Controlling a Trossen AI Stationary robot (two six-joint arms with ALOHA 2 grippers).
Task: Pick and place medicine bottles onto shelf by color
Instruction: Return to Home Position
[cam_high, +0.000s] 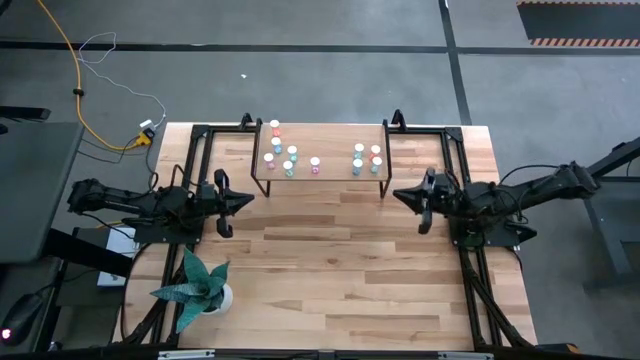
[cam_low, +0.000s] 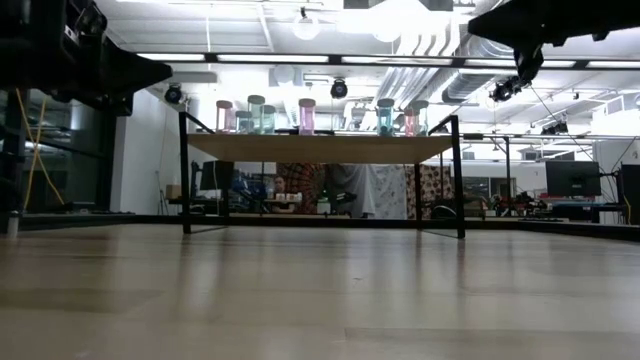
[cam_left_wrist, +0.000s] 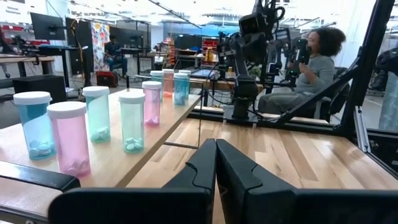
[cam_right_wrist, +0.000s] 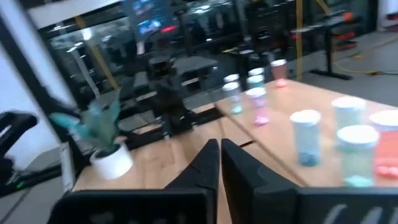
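The bottles (cam_high: 291, 152) all stand upright on the shelf (cam_high: 330, 140) at the back of the table (cam_high: 330, 270): a group on its left part, one alone near the middle, a group on its right. No jaws touch them. The left gripper (cam_high: 248, 200) and right gripper (cam_high: 397, 195) hang in front of the shelf's two ends, both clenched on nothing. A potted plant (cam_high: 200, 285) sits at the table's front left. The left wrist view shows a seated person (cam_left_wrist: 314, 62) beyond the table, whom the high view does not show.
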